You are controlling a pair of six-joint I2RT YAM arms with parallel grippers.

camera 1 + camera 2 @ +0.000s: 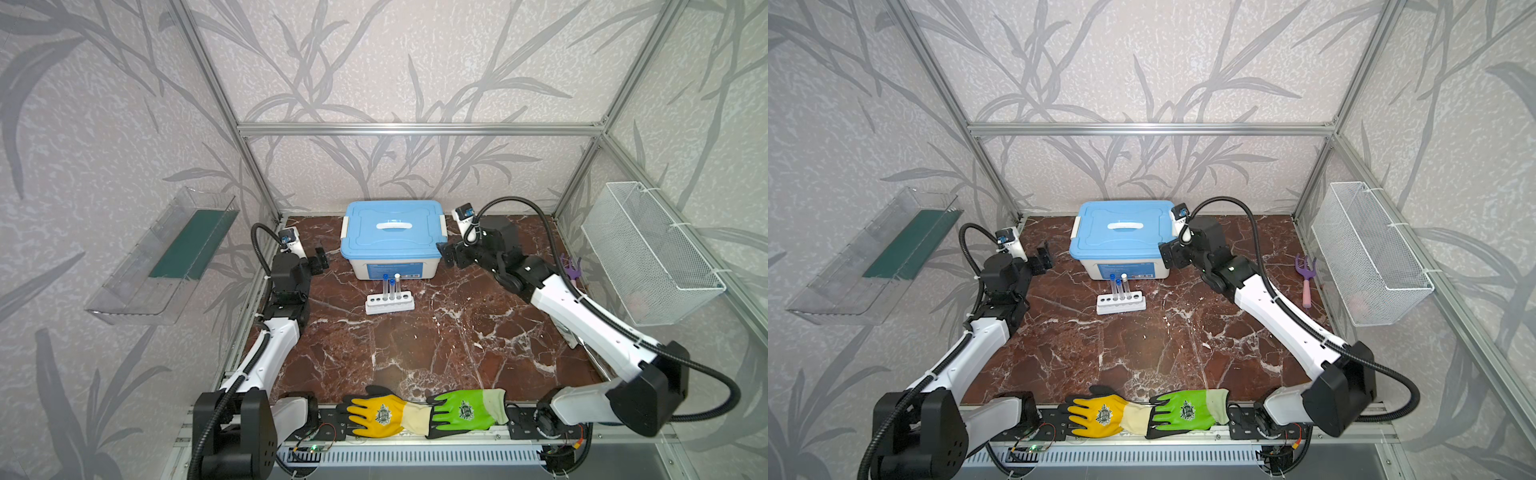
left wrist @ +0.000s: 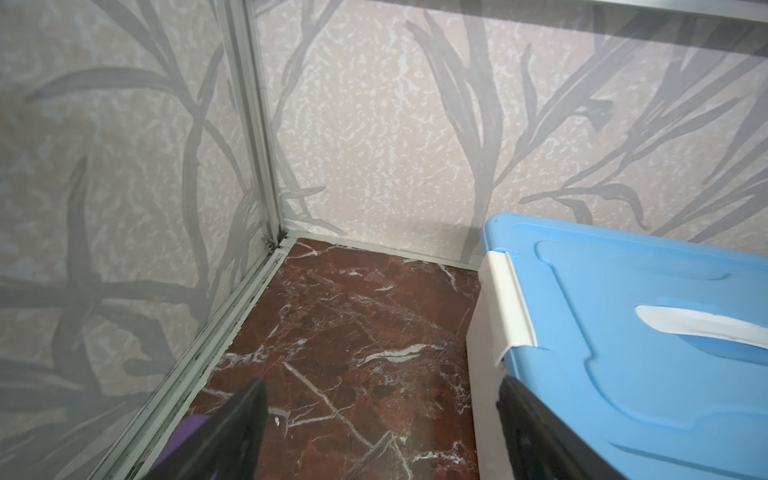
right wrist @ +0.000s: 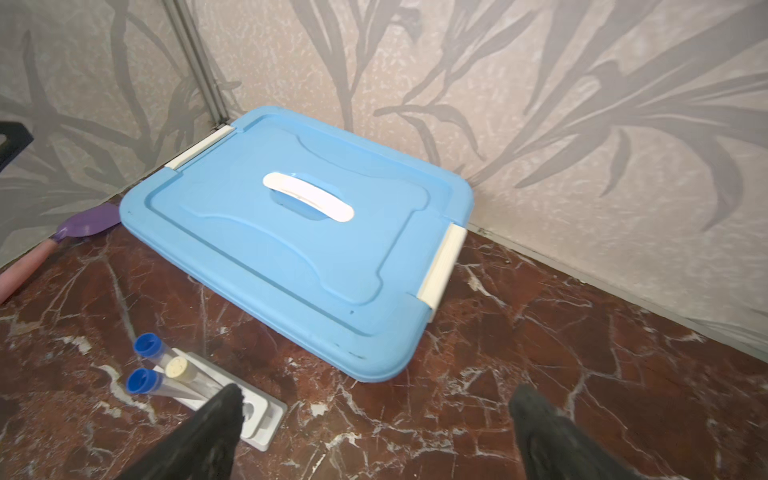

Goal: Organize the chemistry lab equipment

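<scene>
My left gripper (image 2: 380, 390) has its fingers spread wide with nothing between them, only marble floor, and it hangs just left of the blue-lidded storage box (image 1: 390, 232). My right gripper (image 3: 376, 395) is spread just as wide and equally empty, near the box's right front corner. The box is closed, its white carry handle (image 1: 393, 225) lies flat in the lid, and white latches sit at both ends. The blue label (image 1: 392, 270) on the box's front carries print I cannot read. Just in front of the box is the white six-hole rack (image 1: 390, 303). Three clear test tubes (image 1: 391, 286) stand upright in it, two with blue caps and one with a white cap. Left of the box lies a purple trowel (image 3: 89, 224) with a pink handle. Well to its right is a purple rake (image 1: 1305, 278). Far in front of the box, at the table's near edge, lie a yellow glove (image 1: 376, 411) and a green glove (image 1: 467, 409). Each has a crest emblem whose lettering is too small to read.
</scene>
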